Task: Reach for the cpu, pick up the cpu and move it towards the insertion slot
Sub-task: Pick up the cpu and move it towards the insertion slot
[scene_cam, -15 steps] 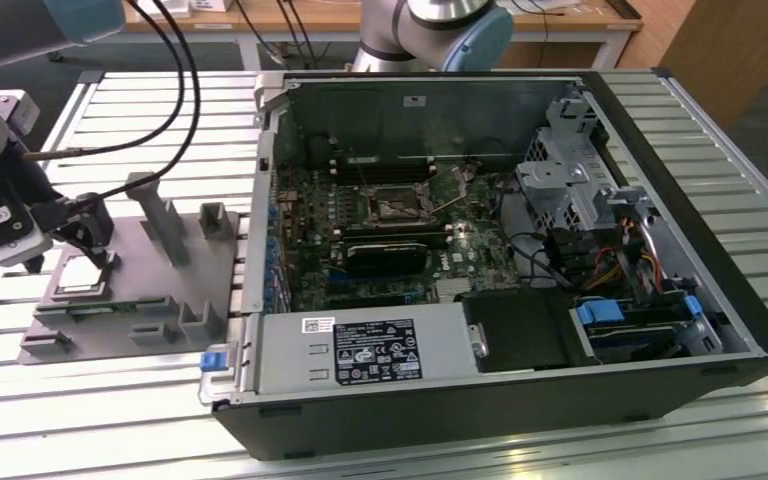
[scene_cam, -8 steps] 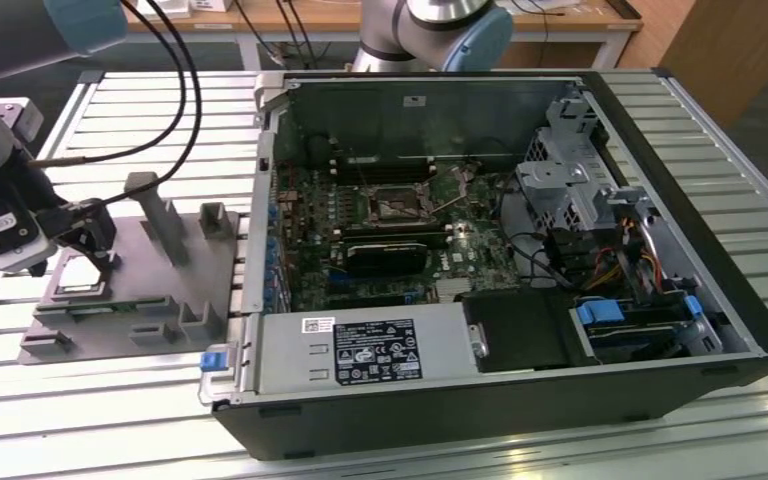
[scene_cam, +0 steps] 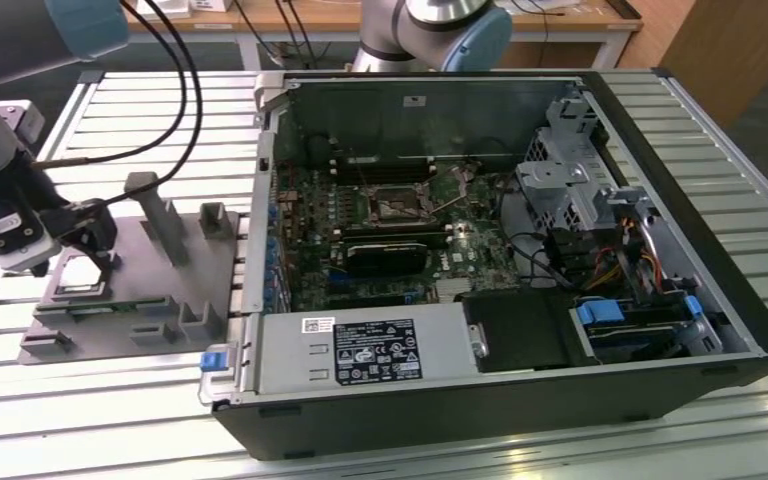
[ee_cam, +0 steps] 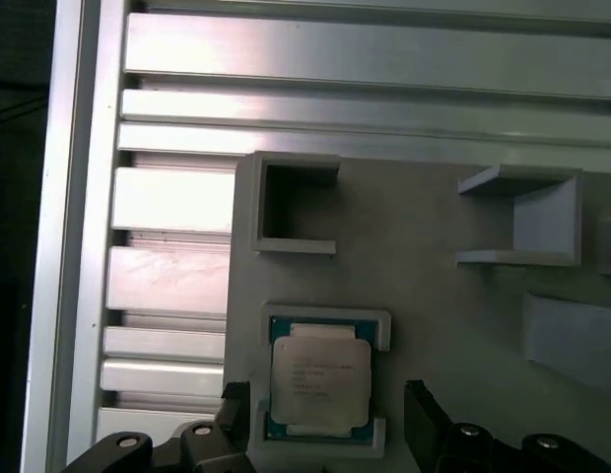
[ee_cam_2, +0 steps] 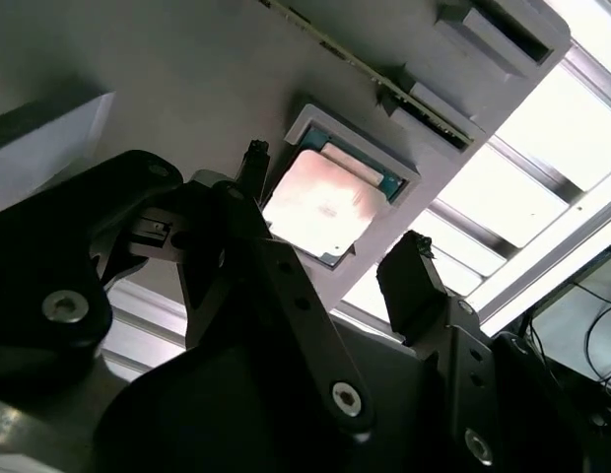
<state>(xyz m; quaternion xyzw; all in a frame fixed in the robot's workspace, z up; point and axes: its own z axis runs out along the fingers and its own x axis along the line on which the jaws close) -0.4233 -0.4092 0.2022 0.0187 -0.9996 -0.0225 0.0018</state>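
Note:
The cpu is a small square chip with a shiny metal top. It lies flat in a shallow grey nest on the fixture plate, at the exterior view's left. My gripper hangs just above it, open, with one black finger on each side of the chip and a gap to each edge. The second wrist view shows the cpu between the same fingers, with the gripper not closed on it. The insertion slot sits on the motherboard inside the open computer case, far from my gripper.
Grey posts and blocks stand on the fixture plate near my gripper. The case's side wall rises between plate and motherboard. A power supply, drive cage and cables fill the case. Another arm's base stands behind.

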